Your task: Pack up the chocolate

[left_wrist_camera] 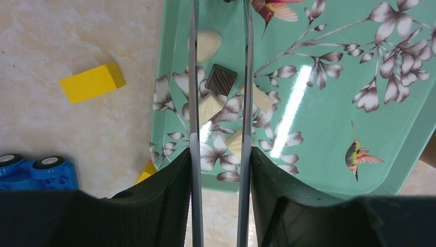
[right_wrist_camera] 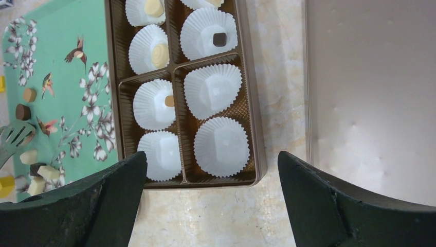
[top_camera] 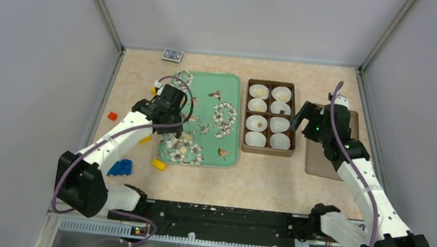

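The left pincer [left_wrist_camera: 221,15], its blades narrowly apart, straddles a dark square chocolate [left_wrist_camera: 222,78] and cream pieces [left_wrist_camera: 210,107] lying on the green tray [left_wrist_camera: 329,128], gripping none of them. The right pincer [right_wrist_camera: 211,157] gapes wide and empty above the box [right_wrist_camera: 254,103].

The pale marbled desk [top_camera: 259,177] is carrying a green tray [top_camera: 233,137] left of centre, and a brown box [top_camera: 267,152] is sitting just beside it on the right, their long sides parallel. A flat brown panel [top_camera: 321,165] is lying right of the box (partly hidden under an arm). Left of the tray, a red block [top_camera: 112,115] and a blue toy car [top_camera: 120,167] are resting well apart, while a yellow block [top_camera: 158,164] is lying just off the tray's near left corner. A small blue patterned pack [top_camera: 173,55] is sitting at the far edge.
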Robot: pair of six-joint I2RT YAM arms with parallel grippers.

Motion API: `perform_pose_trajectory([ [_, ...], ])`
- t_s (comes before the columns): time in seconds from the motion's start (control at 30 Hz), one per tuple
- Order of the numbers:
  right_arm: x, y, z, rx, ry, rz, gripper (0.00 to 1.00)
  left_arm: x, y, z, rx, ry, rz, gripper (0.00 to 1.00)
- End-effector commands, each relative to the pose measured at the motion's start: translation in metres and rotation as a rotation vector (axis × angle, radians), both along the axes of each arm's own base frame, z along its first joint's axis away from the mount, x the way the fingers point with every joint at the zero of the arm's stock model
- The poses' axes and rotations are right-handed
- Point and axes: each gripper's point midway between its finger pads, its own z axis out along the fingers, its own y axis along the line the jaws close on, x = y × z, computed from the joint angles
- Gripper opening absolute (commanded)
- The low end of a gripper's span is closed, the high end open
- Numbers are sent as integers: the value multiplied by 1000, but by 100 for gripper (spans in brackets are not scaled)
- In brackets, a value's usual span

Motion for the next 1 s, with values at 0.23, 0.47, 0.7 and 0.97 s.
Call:
perform_pose_trajectory([
  [0.23,5,1,16,16,-51,1,95,21,-11,-12,-46,-46,-31,47],
  [0.47,3,1,18,18,-56,-3,95,19,-11,1,-42,-46,-39,32],
  [0.7,6,1,19,22,-58,-5,95,5,-8,18,-26,-42,-127,24],
  [0.97,7,2,20,24,-59,-5,95,-8,-22,45,-94,-95,-258,23],
])
